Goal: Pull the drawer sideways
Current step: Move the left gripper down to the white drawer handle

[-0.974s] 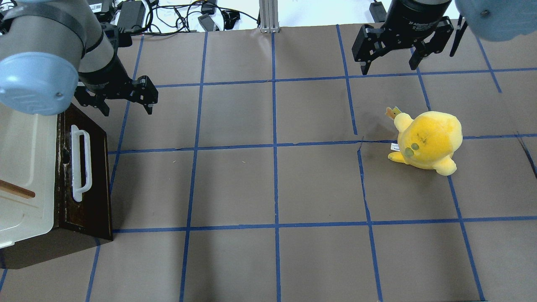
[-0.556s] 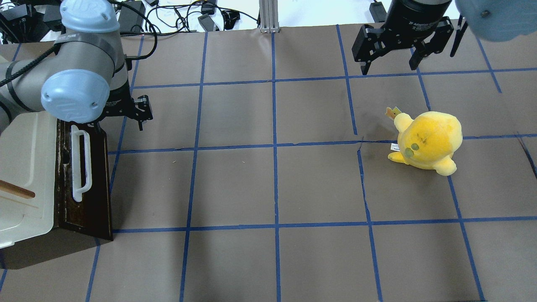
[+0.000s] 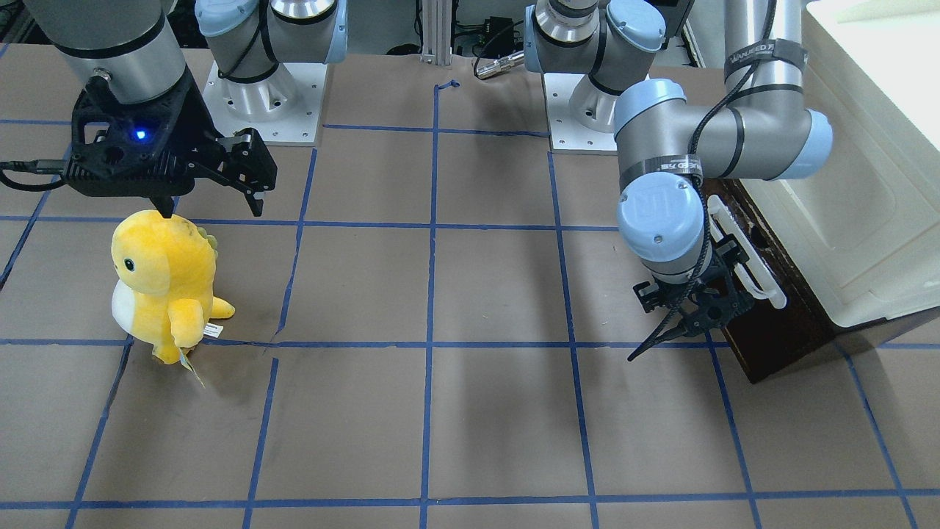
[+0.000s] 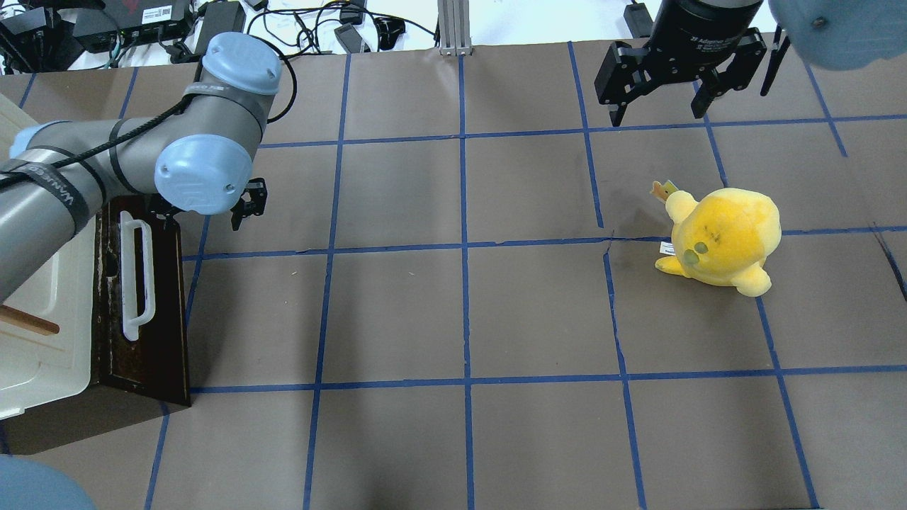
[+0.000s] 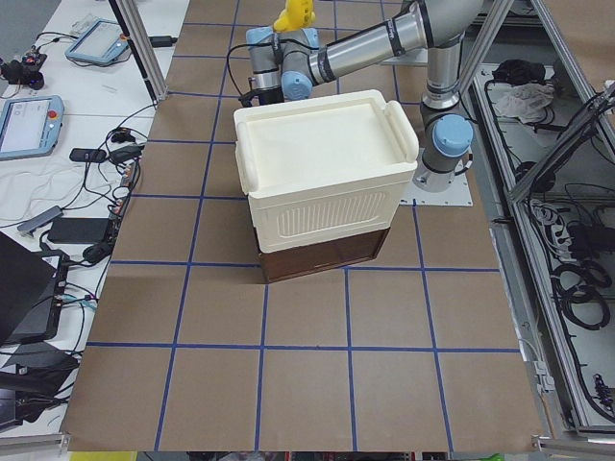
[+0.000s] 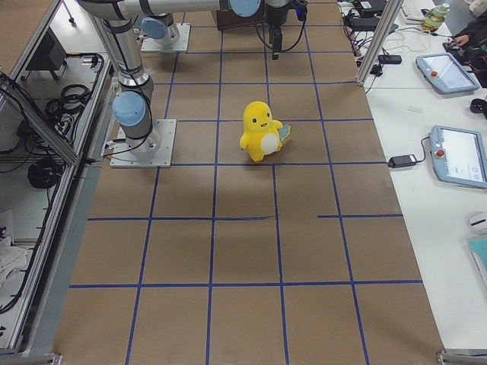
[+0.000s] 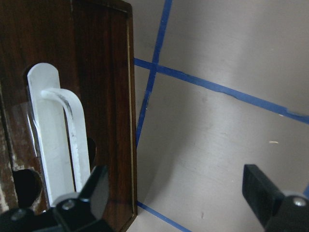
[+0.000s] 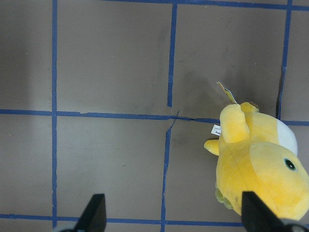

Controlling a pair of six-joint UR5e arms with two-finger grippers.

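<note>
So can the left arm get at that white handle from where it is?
Probably yes: the left end effector hangs open right beside the handle, with nothing between them.

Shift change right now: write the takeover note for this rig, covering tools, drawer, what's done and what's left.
Left tool: open, empty, at the end of the white bar handle, not around it.
Right tool: open, empty, hovering apart from the yellow plush toy.
Drawer: under the cream box, looks shut.
Done: approach.
Left: grip handle, pull sideways.
</note>
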